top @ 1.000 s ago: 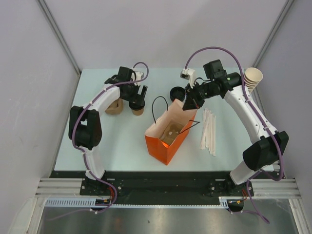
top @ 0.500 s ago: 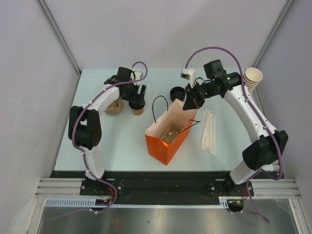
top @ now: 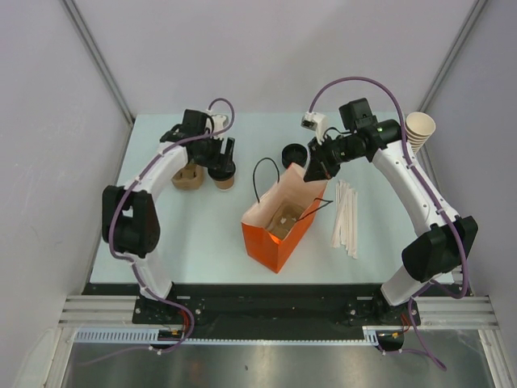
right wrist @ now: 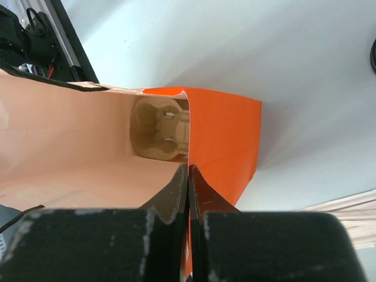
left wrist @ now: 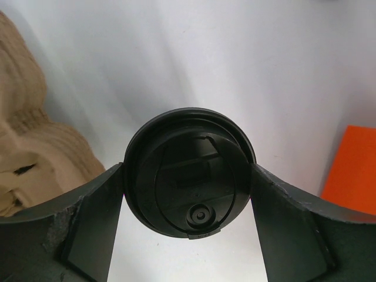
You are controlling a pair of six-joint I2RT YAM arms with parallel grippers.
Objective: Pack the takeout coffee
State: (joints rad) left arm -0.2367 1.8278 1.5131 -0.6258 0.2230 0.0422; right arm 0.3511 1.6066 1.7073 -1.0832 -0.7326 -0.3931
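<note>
Looking from the top external view, the takeout coffee (top: 224, 172) is seen held upright just above the table (top: 161, 234), at its far left part, just beside a brown cardboard carrier stack (top: 188, 178). The left gripper (top: 220, 156) is placed right over the cup's black lid. The orange bag (top: 279, 238) is stood open mid-table, well apart from the coffee. Its far rim is pinched by the right gripper (top: 317, 167). A stack of black lids (top: 292, 153) is seen just behind the bag, wooden sticks (top: 346, 214) are laid to its right, and a stack of tan cups (top: 419, 129) is set at the far right edge.

In the left wrist view, the lid is filled into the gap between the two fingers (left wrist: 88, 235). They are spread wide, and their inner faces are set against the lid's rim on both sides. The bag's orange is glimpsed at the right edge.

In the right wrist view, the fingers (right wrist: 170, 200) are pressed together, with the bag's thin paper wall clamped between them. A moulded cup tray (right wrist: 160, 136) is seen at the bottom of the bag.
</note>
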